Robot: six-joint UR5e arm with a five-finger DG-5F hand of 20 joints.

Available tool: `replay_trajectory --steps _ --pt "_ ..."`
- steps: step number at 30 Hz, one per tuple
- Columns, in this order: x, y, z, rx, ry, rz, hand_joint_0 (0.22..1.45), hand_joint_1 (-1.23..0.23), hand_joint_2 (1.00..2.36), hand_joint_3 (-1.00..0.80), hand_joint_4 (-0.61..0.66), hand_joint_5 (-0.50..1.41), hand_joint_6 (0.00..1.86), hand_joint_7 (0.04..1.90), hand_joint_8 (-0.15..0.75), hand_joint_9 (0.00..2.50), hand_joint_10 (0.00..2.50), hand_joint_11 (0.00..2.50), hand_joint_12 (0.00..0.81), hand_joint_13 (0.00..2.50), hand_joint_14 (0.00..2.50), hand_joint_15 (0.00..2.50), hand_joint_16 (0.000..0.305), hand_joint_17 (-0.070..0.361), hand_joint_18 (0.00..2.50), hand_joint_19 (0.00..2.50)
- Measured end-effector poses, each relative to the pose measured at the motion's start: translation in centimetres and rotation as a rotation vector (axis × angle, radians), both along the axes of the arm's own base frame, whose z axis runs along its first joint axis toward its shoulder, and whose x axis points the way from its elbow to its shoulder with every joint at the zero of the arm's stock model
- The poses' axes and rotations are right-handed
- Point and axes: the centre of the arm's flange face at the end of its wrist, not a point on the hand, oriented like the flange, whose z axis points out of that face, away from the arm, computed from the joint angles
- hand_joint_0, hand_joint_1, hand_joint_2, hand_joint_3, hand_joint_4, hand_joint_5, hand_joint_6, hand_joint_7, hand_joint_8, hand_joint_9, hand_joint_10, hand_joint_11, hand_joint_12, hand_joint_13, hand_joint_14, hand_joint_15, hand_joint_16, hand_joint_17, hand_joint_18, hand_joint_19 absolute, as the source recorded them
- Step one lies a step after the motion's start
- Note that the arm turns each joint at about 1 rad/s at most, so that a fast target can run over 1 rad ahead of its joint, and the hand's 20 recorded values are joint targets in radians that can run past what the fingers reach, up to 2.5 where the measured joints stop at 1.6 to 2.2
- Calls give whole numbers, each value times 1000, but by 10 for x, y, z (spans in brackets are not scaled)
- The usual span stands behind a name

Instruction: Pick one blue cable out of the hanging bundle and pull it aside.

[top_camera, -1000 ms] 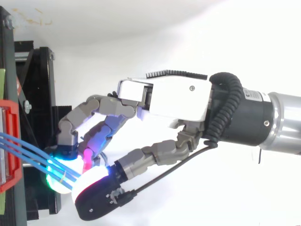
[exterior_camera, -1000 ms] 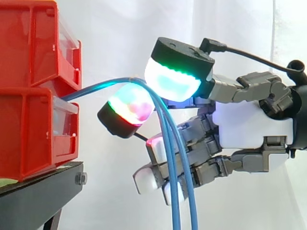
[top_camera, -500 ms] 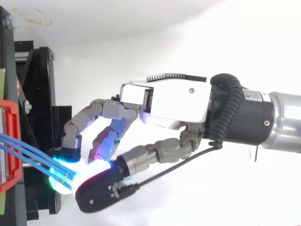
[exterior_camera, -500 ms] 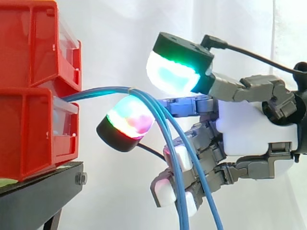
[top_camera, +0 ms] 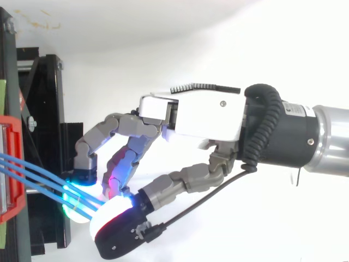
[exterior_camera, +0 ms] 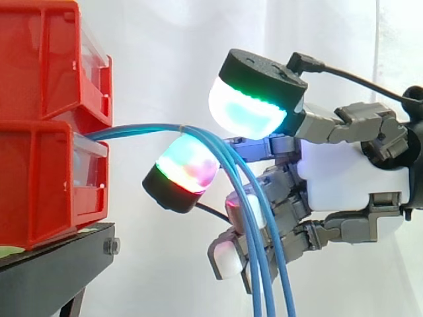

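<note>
Several blue cables [exterior_camera: 135,128] leave the gap between the stacked red bins [exterior_camera: 39,185], arch to the right and hang down past the bottom edge. My hand [exterior_camera: 347,178] comes in from the right with its fingers curled. The cables lie over one finger's cyan and red glowing pad [exterior_camera: 184,166] and run under the large thumb pad [exterior_camera: 250,109], held loosely between the two. Lower curled fingers [exterior_camera: 248,208] sit just behind the hanging strands. From above, the cables [top_camera: 32,172] run from the bin edge [top_camera: 11,164] to the glowing pads below my hand [top_camera: 202,117].
The red bins stand on a black stand [exterior_camera: 53,271] at the left, also seen from above [top_camera: 46,109]. A white curtain hangs behind everything. Open room lies to the right of the bins, under and around my arm [top_camera: 322,139].
My hand has shifted slightly right and the thumb pad has lifted a little off the finger pad. One strand that swung out to the right half a second ago hangs with the others again.
</note>
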Motion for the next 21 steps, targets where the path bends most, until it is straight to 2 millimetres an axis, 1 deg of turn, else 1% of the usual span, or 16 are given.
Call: replay_trajectory --steps 5,9,11,15,21 --pt "-1 0 6 1 -8 1 451 -597 1000 -500 34 -112 878 872 331 1178 17 715 415 907 20 627 56 127 805 685" --pt "-1 0 9 4 -11 12 493 -587 1000 -500 20 -111 875 902 322 1176 20 721 402 896 21 634 53 120 786 705" --pt "-1 1 9 5 -12 22 522 -627 1000 -500 15 -112 873 939 312 1173 22 733 390 892 20 635 51 115 781 705" --pt "0 3 10 6 -14 38 562 -703 1005 -426 12 -119 876 972 312 1169 19 735 382 894 22 630 49 110 782 705" --pt "2 2 15 27 -25 41 612 -793 1010 -384 4 -137 898 935 296 1151 22 755 372 901 22 631 47 106 806 696"
